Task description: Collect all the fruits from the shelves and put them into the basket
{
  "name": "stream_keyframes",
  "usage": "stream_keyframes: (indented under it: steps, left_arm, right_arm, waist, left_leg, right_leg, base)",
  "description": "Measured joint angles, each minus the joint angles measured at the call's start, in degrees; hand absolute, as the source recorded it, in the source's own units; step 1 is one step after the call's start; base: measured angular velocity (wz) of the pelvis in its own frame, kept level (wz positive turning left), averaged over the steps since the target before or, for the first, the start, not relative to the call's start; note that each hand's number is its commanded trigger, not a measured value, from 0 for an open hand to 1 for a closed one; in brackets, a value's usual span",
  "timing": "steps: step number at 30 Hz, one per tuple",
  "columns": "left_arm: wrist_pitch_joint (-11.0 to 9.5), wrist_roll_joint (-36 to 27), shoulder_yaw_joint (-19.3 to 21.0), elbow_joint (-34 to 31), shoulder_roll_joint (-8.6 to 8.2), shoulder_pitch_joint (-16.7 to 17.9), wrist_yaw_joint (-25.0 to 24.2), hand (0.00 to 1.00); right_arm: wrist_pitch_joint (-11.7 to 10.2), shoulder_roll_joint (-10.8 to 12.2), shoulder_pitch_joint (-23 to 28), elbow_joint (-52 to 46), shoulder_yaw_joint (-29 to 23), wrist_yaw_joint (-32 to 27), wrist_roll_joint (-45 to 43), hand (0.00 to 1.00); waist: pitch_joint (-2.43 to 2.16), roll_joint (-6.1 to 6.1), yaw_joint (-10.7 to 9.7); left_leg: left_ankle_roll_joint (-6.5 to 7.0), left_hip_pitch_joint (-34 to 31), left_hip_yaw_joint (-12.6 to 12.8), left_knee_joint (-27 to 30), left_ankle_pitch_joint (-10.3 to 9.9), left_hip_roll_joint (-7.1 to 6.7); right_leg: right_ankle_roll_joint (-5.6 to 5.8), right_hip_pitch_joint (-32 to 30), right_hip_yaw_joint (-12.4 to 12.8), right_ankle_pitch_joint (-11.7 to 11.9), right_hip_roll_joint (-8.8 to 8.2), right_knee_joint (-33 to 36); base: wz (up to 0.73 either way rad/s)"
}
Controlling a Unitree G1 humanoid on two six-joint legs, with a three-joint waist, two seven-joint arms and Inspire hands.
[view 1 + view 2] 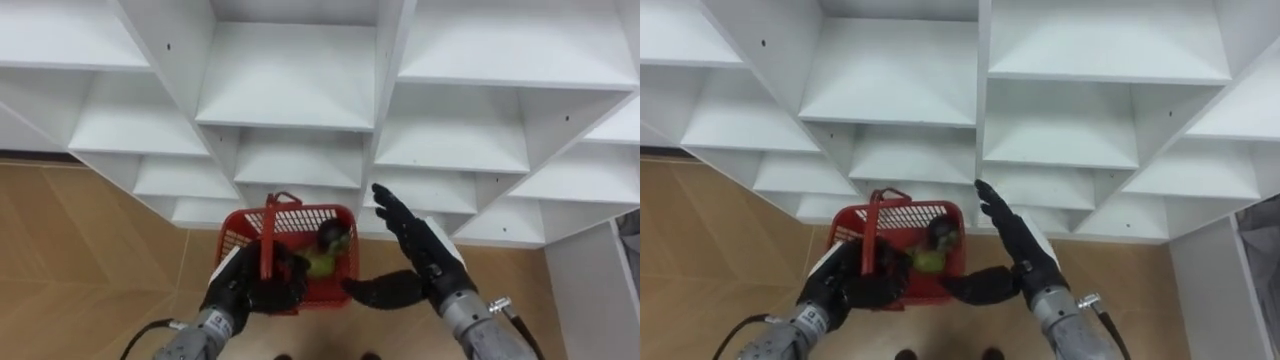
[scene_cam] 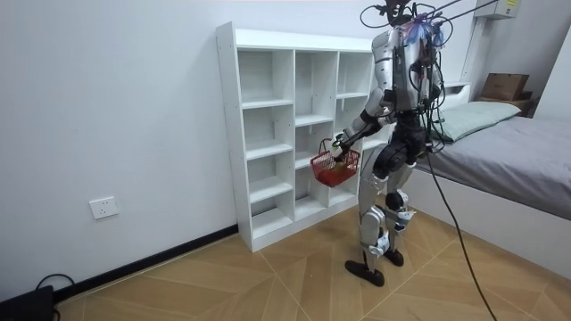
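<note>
A red plastic basket (image 1: pixel 335 222) hangs in front of the white closet (image 1: pixel 290 75), with my left hand (image 1: pixel 262 285) shut on its red handle (image 1: pixel 268 240). Inside it lie a green fruit (image 1: pixel 322 262) and a dark fruit (image 1: pixel 330 236). My right hand (image 1: pixel 420 255) is open just right of the basket, fingers straight and pointing at the shelves, thumb reaching toward the basket's right wall. In the room view I stand facing the closet (image 2: pixel 285 134), holding the basket (image 2: pixel 335 167) at hip height before the middle shelves.
The closet's compartments in the eye views are bare white boards. Wooden floor (image 1: pixel 80 260) lies below. A bed (image 2: pixel 508 160) stands at the room view's right, behind me. A wall socket (image 2: pixel 104 207) sits low on the wall at the room view's left.
</note>
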Motion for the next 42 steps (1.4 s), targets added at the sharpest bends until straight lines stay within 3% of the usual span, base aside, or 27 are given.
stream_keyframes:
  steps: [2,9,13,18,20,24,26,30,36,42]
  left_arm:
    - [-0.02,1.32,0.06,1.80,0.84,0.35,0.86,1.00]
    - [-0.88,2.33,0.74,8.49,1.54,2.69,1.53,1.00]
    - [-0.94,3.38,4.06,9.54,1.71,5.84,2.90,1.00]
    - [-1.30,3.31,6.44,14.41,1.39,8.02,4.53,1.00]
    - [-1.29,3.26,6.81,17.60,1.21,8.24,4.81,1.00]
    - [-1.28,3.27,7.49,21.00,0.39,8.24,5.89,1.00]
    - [-1.28,3.27,10.18,21.57,-0.46,9.21,5.87,1.00]
    - [-1.10,3.18,11.87,23.17,-0.61,9.72,6.36,1.00]
    - [-0.58,3.30,15.91,25.91,-1.06,9.14,7.87,1.00]
    - [1.58,3.36,19.76,27.49,-2.16,9.05,8.09,1.00]
  right_arm:
    - [0.06,-1.23,0.78,0.75,-0.87,0.05,0.55,0.00]
    - [-0.06,-1.27,3.81,0.61,-2.60,0.03,1.97,0.00]
    - [-0.10,-1.18,5.45,1.32,-4.10,-0.71,2.57,0.00]
    - [-0.22,-0.90,6.29,9.05,-4.97,-2.48,3.01,0.00]
    - [-0.14,-0.62,6.64,13.82,-5.05,-2.73,4.94,0.00]
    - [0.21,1.03,6.66,21.26,-7.13,-4.46,5.60,0.00]
    - [1.02,1.55,7.00,23.85,-8.22,-4.93,6.23,0.00]
    - [1.89,2.21,6.46,30.18,-11.02,-5.04,6.92,0.00]
    - [3.97,2.85,4.37,41.75,-11.26,-4.89,11.51,0.00]
    - [6.35,3.71,3.78,46.72,-13.74,-4.35,15.91,0.00]
  waist:
    - [0.03,-0.02,-0.21]
    - [0.27,-0.84,-0.23]
    - [0.25,-0.88,-0.17]
    - [-0.24,-0.94,-0.15]
    - [-0.69,-0.86,-0.24]
    - [-0.92,-0.75,-0.12]
    - [-0.91,-0.70,-0.11]
    - [-0.85,-0.73,-0.03]
    - [-0.85,-1.02,0.36]
    - [-0.72,-0.72,0.60]
  left_leg:
    - [-0.11,0.36,-0.19,-0.01,-0.06,-0.04]
    - [-0.81,6.21,-0.41,-2.01,-0.52,0.11]
    - [-0.94,9.30,-0.41,-3.00,-1.03,0.05]
    - [-0.97,14.06,-0.32,-5.58,-1.06,-0.33]
    - [-0.97,16.03,-0.35,-6.15,-1.07,-0.61]
    - [-0.98,18.16,-0.43,-6.21,-1.15,-0.97]
    - [-1.00,19.06,-0.38,-6.30,-1.45,-0.98]
    - [-0.93,20.90,-0.43,-7.16,-1.79,-1.01]
    - [-0.84,22.10,-0.34,-7.15,-2.16,-1.00]
    - [-0.80,23.08,-0.45,-7.16,-2.63,-0.94]
  right_leg:
    - [-0.03,0.57,-0.14,-0.04,0.15,-0.09]
    - [0.04,7.17,-0.43,-0.23,0.96,-3.57]
    - [0.32,10.69,-0.51,-0.14,1.20,-5.54]
    - [0.79,15.54,-0.67,-0.19,1.30,-7.76]
    - [1.01,17.71,-0.75,-0.30,1.20,-8.84]
    - [1.36,20.08,-0.48,-0.45,1.01,-10.03]
    - [1.52,20.91,-0.49,-0.58,1.06,-10.09]
    - [1.71,22.28,-0.47,-0.83,1.13,-10.12]
    - [1.80,23.14,-0.28,-0.94,1.12,-9.95]
    - [1.91,23.92,0.49,-1.00,1.36,-9.96]
  base:
    - [0.00]
    - [0.02]
    - [0.01]
    - [0.01]
    - [0.02]
    - [0.00]
    - [0.00]
    - [0.00]
    - [-0.02]
    - [-0.05]
